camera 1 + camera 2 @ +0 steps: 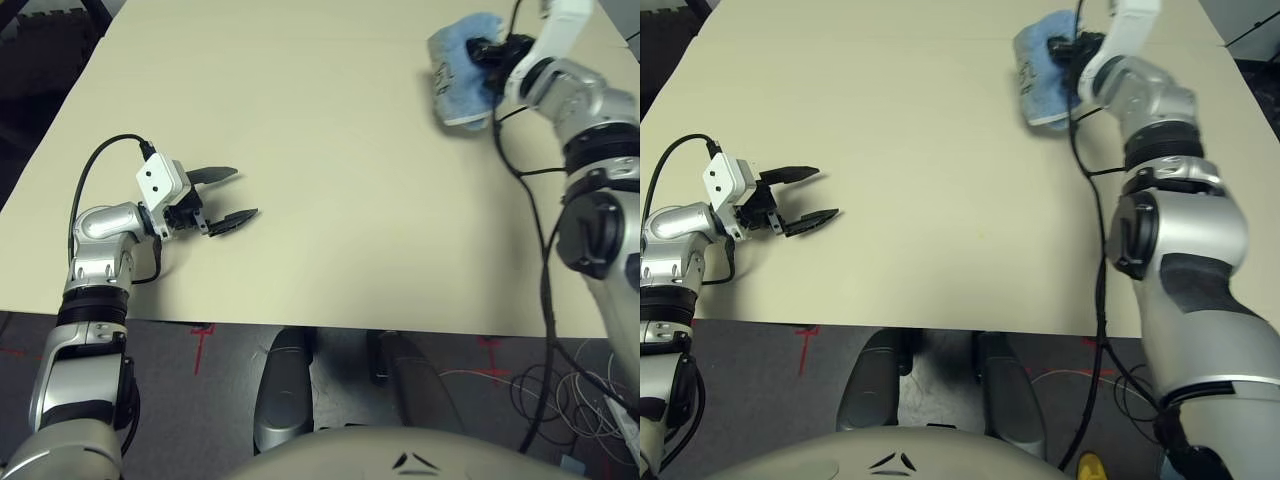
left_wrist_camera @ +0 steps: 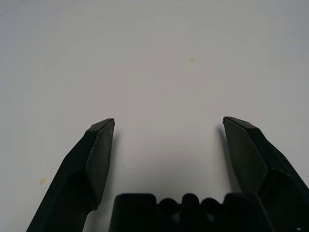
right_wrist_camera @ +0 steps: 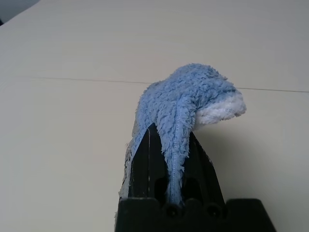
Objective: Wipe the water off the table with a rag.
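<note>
The light blue rag [image 1: 458, 78] is at the far right of the pale cream table [image 1: 350, 200], bunched up with a whitish hem. My right gripper [image 1: 492, 50] is shut on it, and the right wrist view shows the rag [image 3: 186, 99] pinched between the two black fingers [image 3: 147, 154]. Whether the cloth touches the tabletop I cannot tell. My left gripper [image 1: 246, 192] hovers low over the near left part of the table, open with nothing in it. Two tiny yellow-orange specks lie on the table near that gripper; the other speck [image 2: 42, 181] is beside one finger.
A faint seam line [image 3: 72, 79] crosses the tabletop. The table's near edge [image 1: 300, 325] runs just behind my left gripper. Black cables [image 1: 540, 250] hang along my right arm by the right edge. Wide bare tabletop lies between the two grippers.
</note>
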`<state>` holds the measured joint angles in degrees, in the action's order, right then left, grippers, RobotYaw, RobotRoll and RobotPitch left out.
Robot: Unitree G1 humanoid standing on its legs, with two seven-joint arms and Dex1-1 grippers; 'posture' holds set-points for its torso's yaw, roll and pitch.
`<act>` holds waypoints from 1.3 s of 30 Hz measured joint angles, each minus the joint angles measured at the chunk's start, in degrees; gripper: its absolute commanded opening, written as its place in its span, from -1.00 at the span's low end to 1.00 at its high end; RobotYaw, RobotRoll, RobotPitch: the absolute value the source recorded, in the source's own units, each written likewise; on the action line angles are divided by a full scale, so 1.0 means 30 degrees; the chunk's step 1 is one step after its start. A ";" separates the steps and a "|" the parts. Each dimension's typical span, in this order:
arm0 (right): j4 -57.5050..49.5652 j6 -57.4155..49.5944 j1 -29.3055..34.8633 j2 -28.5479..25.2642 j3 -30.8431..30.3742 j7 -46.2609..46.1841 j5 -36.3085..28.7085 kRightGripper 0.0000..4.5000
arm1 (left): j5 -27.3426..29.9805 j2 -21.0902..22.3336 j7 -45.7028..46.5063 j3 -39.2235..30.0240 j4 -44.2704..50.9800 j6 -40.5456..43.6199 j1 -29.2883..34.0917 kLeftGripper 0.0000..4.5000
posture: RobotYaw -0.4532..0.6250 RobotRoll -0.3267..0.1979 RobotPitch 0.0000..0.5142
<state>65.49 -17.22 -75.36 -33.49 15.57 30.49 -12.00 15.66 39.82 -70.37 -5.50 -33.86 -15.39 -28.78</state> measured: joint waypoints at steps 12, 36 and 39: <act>0.0144 -0.0276 0.3287 -0.1424 -0.0428 -0.1374 0.0925 -0.58 | -0.0007 -0.0141 -0.0006 0.0003 -0.0308 -0.0124 -0.0338 1.00 | 0.17 0.25 -0.07; -0.2384 0.4460 0.4882 -0.3779 -0.1379 -0.0138 0.2537 0.98 | 0.0732 -0.1226 0.9263 -0.4132 -0.2764 0.1881 -0.3609 1.00 | 0.13 0.25 -0.11; -0.2788 0.5338 0.6423 -0.3595 -0.0100 0.0326 0.1225 0.98 | 0.0705 -0.1210 1.1588 -0.4963 -0.4098 0.1722 -0.3770 1.00 | 0.13 0.25 -0.11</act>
<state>57.13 -1.21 -56.09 -44.27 15.27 31.47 -8.32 17.77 36.19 -35.61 -20.39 -46.15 -10.23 -40.10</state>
